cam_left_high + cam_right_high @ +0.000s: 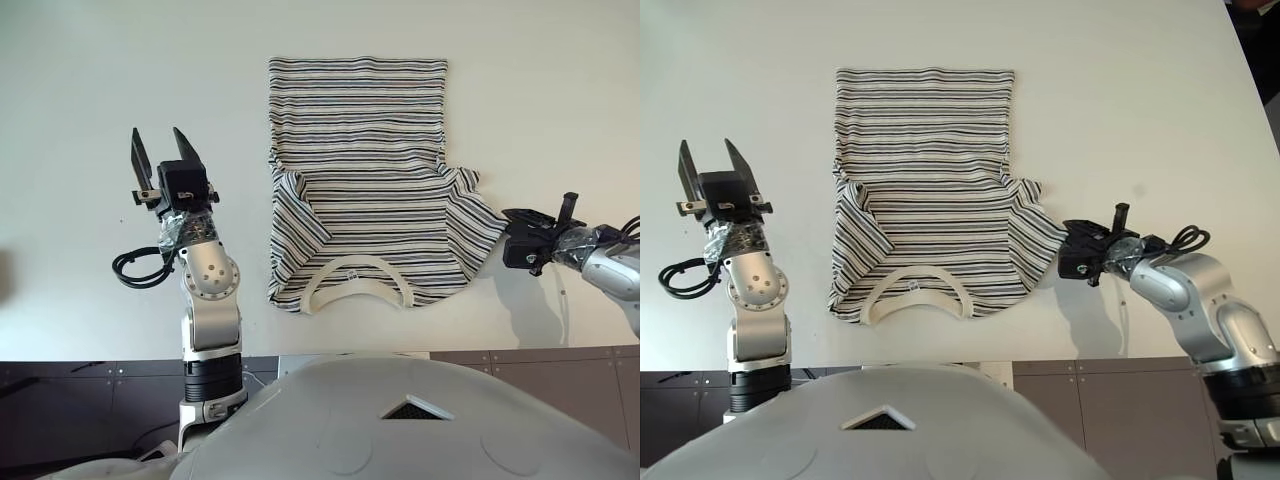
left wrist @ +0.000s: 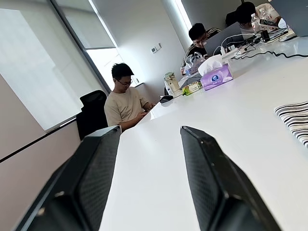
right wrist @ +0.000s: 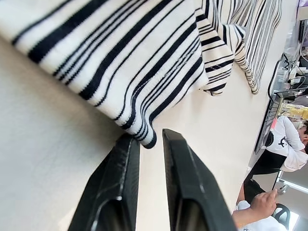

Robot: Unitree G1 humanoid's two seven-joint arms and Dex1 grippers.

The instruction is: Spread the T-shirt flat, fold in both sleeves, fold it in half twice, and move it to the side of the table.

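The striped T-shirt (image 1: 358, 150) lies flat on the white table (image 1: 80, 80), collar toward me. Its left sleeve (image 1: 298, 212) is folded in over the body. The right sleeve (image 1: 480, 222) still sticks out to the side. My right gripper (image 1: 1065, 252) is low on the table at that sleeve's outer hem (image 3: 144, 134). Its fingers (image 3: 115, 168) are drawn close together, and the hem's corner sits between their tips. My left gripper (image 1: 160, 150) is raised well left of the shirt. It is open with nothing between its fingers (image 2: 211, 183).
A purple tissue box (image 2: 215, 77) and small items stand far along the table, where people sit. Bare tabletop lies on both sides of the shirt. The table's near edge (image 1: 120, 360) runs just in front of the collar.
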